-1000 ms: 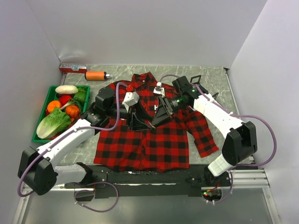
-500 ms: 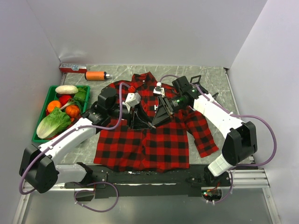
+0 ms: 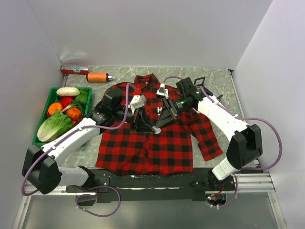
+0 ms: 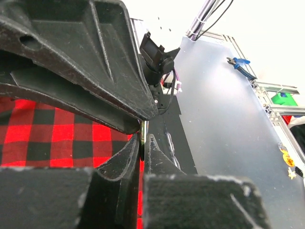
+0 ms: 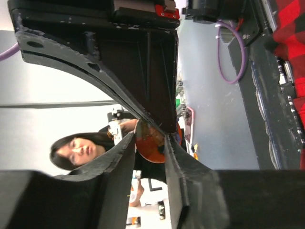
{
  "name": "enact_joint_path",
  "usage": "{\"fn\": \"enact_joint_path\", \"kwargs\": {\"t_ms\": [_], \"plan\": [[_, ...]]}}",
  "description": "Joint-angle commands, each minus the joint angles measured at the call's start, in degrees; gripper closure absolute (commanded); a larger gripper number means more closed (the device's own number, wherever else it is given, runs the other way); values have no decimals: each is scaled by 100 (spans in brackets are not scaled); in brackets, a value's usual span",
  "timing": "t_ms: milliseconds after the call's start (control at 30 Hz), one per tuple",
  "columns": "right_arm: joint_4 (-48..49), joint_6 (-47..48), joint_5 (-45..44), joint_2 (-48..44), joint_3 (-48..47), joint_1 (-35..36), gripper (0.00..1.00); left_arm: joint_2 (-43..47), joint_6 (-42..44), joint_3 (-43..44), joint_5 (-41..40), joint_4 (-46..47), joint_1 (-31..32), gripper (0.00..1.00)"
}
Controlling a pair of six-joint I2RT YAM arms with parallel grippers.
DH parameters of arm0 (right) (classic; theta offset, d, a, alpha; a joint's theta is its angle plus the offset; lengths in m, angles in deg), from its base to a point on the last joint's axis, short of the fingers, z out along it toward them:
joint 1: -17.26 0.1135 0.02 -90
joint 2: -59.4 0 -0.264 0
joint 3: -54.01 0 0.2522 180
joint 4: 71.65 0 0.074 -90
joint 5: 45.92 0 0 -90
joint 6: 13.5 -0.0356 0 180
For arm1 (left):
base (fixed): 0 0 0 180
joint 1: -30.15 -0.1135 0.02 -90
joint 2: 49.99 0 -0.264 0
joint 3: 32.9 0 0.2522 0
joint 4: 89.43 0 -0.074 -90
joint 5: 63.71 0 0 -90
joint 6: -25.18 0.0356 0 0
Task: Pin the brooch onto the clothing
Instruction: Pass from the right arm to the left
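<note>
The clothing [image 3: 152, 148], a red-and-black plaid shirt, lies flat on the table with its collar away from me. Both grippers meet high above its chest. My left gripper [image 3: 151, 127] is shut, and a thin metal edge of the brooch [image 4: 143, 133] shows pinched between its fingertips. My right gripper [image 3: 159, 125] comes in from the right. In the right wrist view the brooch [image 5: 152, 145] is a round orange-red disc spanning the gap between the two fingers [image 5: 172, 157]. Plaid cloth [image 4: 47, 143] lies directly under the left jaws.
A green tray [image 3: 49, 93] of vegetables stands left of the shirt. An orange bottle [image 3: 97, 77] and a red box [image 3: 74, 69] lie at the back left. A black bracket [image 3: 199, 80] sits behind the right arm. White walls close in on three sides.
My left gripper has closed from open to shut. The right gripper's fingers have narrowed a little; the shirt has not moved.
</note>
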Motion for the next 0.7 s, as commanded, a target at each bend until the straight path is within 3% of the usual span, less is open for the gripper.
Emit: {"fn": "enact_joint_path", "kwargs": {"t_ms": [0,133,200,267,367,500,667], "plan": [[171,45,-123,44,-9,53,64,-37,-3,336,240,203,-11,99],[425,-113,-341,-52,61,-35,58,-81,-100,371,57,220,-11,99],[846,-358,-499,-254,219,-227,50,-99,-188,406,-93,203,-20,99],[1092,-377,-991,-569,351,-342,40,-134,-450,442,-567,220,-29,99],[1532,-289,-1800,-1080,570,-378,32,-309,-671,538,-666,98,-90,99],[2471,-421,-2310,-1643,1089,-369,33,-669,-777,802,-200,-183,-108,97],[2377,0,-2697,-1977,1213,-281,39,-732,-786,872,-15,-367,-108,95]]}}
